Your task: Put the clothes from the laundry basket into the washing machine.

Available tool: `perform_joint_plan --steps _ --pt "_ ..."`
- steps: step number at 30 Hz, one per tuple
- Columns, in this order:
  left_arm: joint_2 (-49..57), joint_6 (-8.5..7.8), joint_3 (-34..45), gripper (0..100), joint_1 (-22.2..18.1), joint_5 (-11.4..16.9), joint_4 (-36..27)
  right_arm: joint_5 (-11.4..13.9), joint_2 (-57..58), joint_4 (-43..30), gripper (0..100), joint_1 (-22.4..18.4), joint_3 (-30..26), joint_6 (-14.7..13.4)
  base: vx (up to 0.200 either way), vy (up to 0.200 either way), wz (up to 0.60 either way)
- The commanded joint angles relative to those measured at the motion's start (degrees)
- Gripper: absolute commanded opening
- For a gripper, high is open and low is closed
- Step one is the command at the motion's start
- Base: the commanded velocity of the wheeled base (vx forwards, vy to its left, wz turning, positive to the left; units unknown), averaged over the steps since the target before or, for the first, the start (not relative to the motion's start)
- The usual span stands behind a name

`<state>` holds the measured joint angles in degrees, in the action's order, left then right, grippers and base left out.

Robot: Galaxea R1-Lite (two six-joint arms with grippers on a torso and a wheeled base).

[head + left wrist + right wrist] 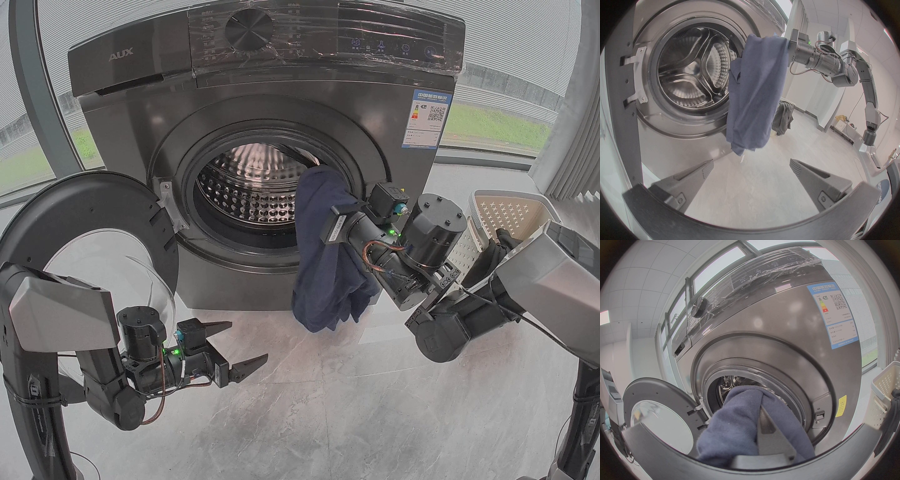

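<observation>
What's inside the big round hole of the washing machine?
Shiny metal drum, no clothes in the part that shows. The hanging blue cloth covers the opening's right side, so that bit is hidden.

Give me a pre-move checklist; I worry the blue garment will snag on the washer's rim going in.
1. Door swung open, clear of the opening: ok.
2. Right jaws shut on the navy garment: ok.
3. Garment past the rim, inside the drum: not ok; it hangs outside, before the opening's right edge.
4. Left jaws open, low, away from the opening: ok.
5. Laundry basket emptied: not ok; dark clothing lies in it.
</observation>
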<state>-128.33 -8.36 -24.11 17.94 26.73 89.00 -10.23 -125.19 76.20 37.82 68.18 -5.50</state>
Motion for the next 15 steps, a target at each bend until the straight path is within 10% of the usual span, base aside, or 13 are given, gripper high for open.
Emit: perform_joint_plan --steps 1,9,15 --pt "1.2 0.45 -2.8 100 0.2 0.1 0.3 0.0 -0.7 0.3 0 1.1 -0.1 0.0 0.000 0.000 0.00" --pt "2.6 6.43 -15.3 100 4.8 -2.1 0.2 0.0 -0.8 -0.2 0 3.6 -0.4 0.0 0.000 0.000 0.00" --pt "1.9 7.40 -19.1 100 7.5 -3.6 0.2 -0.1 -2.4 -0.3 0 5.3 0.0 0.0 0.000 0.000 0.00"
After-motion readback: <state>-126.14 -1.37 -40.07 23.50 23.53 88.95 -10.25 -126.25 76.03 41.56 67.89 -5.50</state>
